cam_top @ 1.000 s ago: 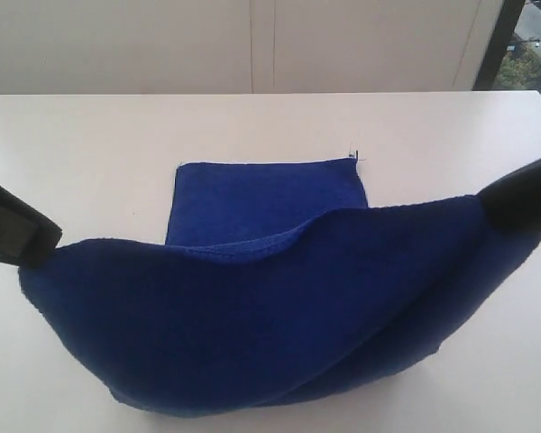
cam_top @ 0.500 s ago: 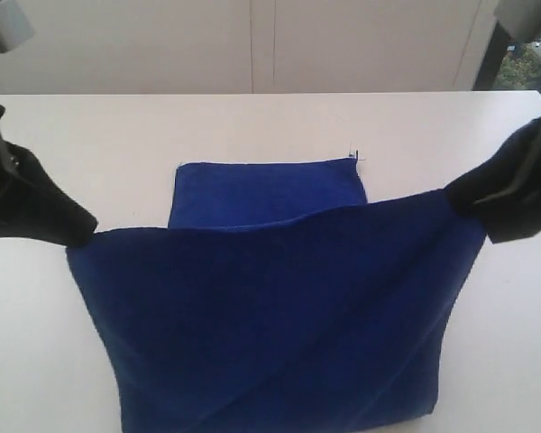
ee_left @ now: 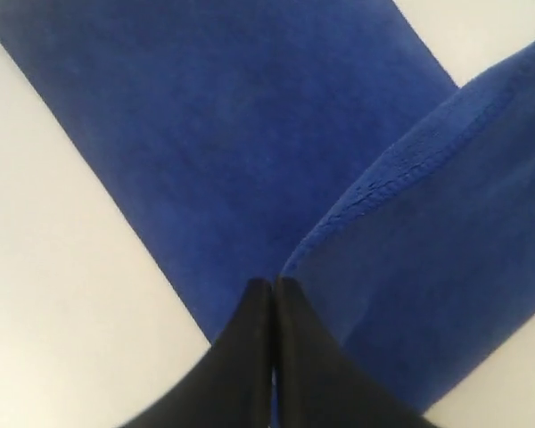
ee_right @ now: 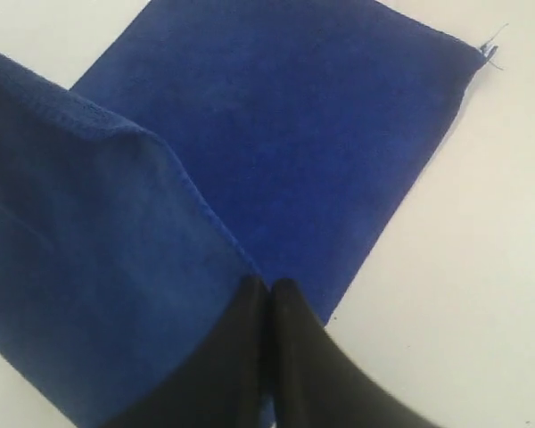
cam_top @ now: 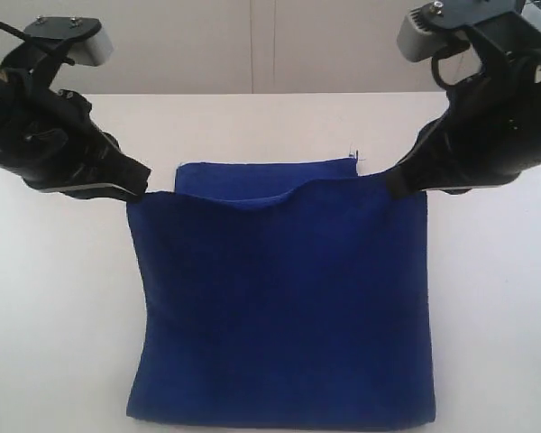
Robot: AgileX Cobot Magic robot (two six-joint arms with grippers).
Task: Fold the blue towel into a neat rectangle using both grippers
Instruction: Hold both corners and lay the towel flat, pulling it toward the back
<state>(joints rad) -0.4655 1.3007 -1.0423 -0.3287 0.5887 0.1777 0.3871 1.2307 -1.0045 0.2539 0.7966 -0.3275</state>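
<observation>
The left black jawed gripper [cam_top: 142,186] was clenched on one corner of the deep royal-blue fuzzy rectangular towel [cam_top: 279,307]. In the left wrist view its two fingers [ee_left: 250,330] lay pressed flat together with the cloth's corner pinched between their tips. The right black jawed gripper [cam_top: 393,186] was clamped in the same way on the other corner of that same edge. Its tips met in the right wrist view where the hemmed border ended.

The towel was doubled over on the smooth white table top [cam_top: 63,316]. Its lower layer lay flat. Its upper layer ran from a fold at the near side of the exterior view up to the held edge, which was stretched between the two grippers and dipped slightly in the middle. That edge stopped just short of the far edge of the lower layer, so a narrow strip of the lower layer showed beyond it. A thin loose thread [cam_top: 356,155] stuck out at the far right corner of the lower layer, just beside the right gripper's tips.

Each arm carried a small grey camera housing [cam_top: 83,41] above its wrist. Behind the table stood pale wall panels [cam_top: 252,45].
</observation>
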